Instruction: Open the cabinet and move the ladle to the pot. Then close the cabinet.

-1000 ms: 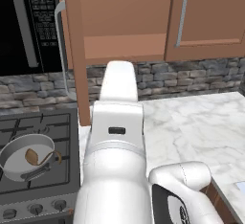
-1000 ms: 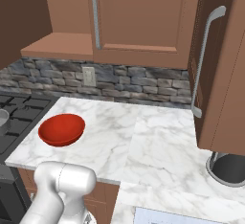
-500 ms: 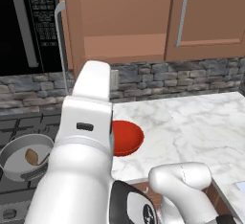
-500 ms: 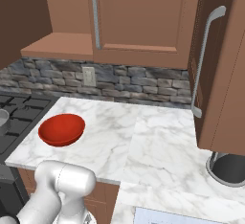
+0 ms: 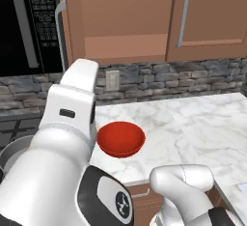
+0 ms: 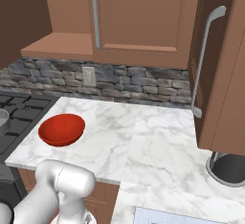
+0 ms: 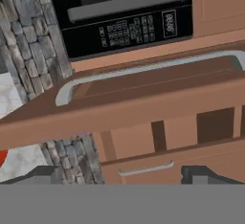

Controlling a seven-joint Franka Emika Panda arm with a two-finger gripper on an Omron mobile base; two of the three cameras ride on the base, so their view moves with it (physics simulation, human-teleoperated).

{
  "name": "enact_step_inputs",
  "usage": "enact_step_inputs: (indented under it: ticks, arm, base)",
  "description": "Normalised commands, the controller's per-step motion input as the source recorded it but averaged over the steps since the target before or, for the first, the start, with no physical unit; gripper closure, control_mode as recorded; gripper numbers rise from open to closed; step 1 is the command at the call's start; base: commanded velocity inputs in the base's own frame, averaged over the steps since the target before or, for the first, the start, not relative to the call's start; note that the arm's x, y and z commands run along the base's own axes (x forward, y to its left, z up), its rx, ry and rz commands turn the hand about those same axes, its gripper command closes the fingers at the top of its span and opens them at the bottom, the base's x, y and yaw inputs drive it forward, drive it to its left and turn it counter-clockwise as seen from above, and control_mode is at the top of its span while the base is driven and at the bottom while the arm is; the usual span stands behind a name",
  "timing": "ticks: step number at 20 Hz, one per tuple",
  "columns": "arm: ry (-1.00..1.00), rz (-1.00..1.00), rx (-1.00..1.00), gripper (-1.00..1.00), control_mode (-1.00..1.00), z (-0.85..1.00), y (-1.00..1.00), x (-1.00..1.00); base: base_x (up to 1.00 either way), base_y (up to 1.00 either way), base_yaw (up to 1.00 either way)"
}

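Note:
The cabinet [image 5: 120, 22] stands open over the counter, its left door [image 5: 61, 32] swung out edge-on and its right door [image 5: 207, 12] shut. In the hand view that open door [image 7: 143, 98] lies across the middle with its long silver handle [image 7: 143, 70]. My gripper [image 7: 124, 177] is open, with nothing between its fingertips [image 7: 43, 175]. My white arm [image 5: 62, 138] covers most of the pot [image 5: 10, 151], of which a grey rim shows at the lower left. The ladle is hidden.
A red bowl [image 5: 120, 139] sits on the marble counter [image 5: 193, 123] near its left end. The black microwave [image 7: 124, 12] hangs left of the cabinet. Below it is the stove. Another door [image 6: 215, 74] stands open close at right, above a dark round container [image 6: 229, 168].
My arm has swung left across the left base view, uncovering the red bowl and covering the pot, where a brown thing lay before. The right base view is unchanged but for my arm, moved a little left.

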Motion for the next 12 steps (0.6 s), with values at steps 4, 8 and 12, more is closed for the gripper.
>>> enact_step_inputs:
  ticks: [4, 8, 12]
  arm:
    - [0.00, -0.02, 0.00, -1.00, -1.00, -0.23, 0.07, 0.35]
    - [0.00, -0.01, -0.01, -1.00, -1.00, -0.19, 0.10, 0.36]
    - [0.00, -0.01, -0.01, -1.00, -1.00, -0.20, 0.20, 0.32]
  base:
    - [0.00, 0.00, 0.00]
    - [0.00, 0.00, 0.00]
    - [0.00, 0.00, 0.00]
